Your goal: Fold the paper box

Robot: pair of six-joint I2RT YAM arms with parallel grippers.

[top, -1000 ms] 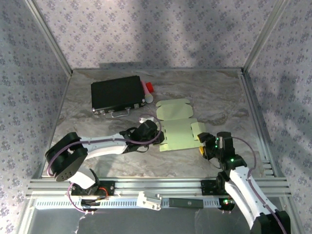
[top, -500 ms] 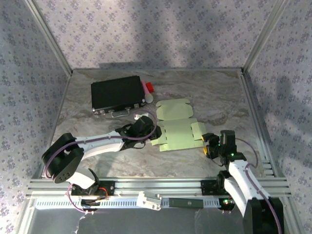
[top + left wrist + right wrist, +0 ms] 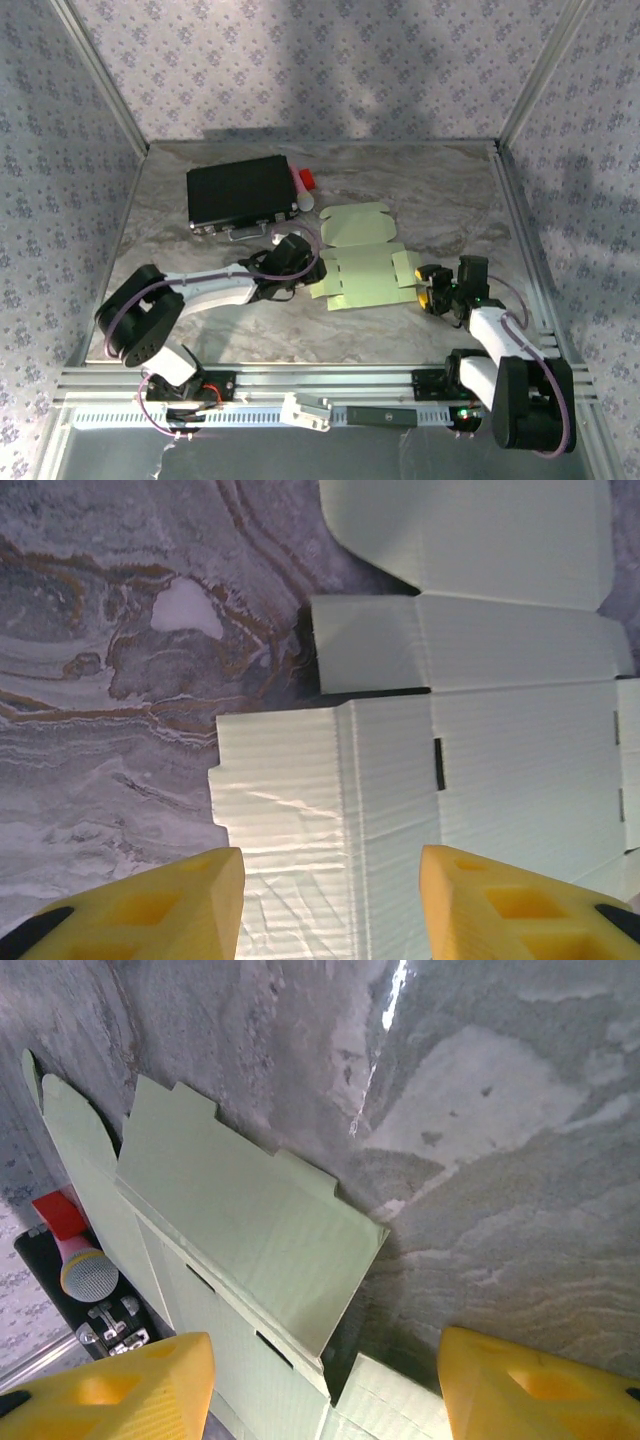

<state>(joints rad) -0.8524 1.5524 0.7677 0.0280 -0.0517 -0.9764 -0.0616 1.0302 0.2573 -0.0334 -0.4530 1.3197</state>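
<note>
The paper box (image 3: pixel 365 270) is not yet a box. It lies as a pale green die-cut sheet, spread open in the middle of the marbled counter (image 3: pixel 450 200), with the rounded lid panel on its far side. A black case (image 3: pixel 240 195) sits well apart at the far left, out of the working area.

The two arms take the sheet from opposite ends, probably so that one can steady it while the other turns a panel. The left gripper (image 3: pixel 303 277) is low at the sheet's left edge. In the left wrist view its yellow fingers (image 3: pixel 190 900) are spread wide, holding nothing, and straddle the left flap (image 3: pixel 285 790), which seems placed for pinching or lifting along the crease.

The right gripper (image 3: pixel 426 287) is at the right edge, also wide open and empty. In the right wrist view the right flap (image 3: pixel 250 1230) appears tilted up off the counter and casts a shadow beneath. It stands just ahead of the open jaws and is not held.
</note>
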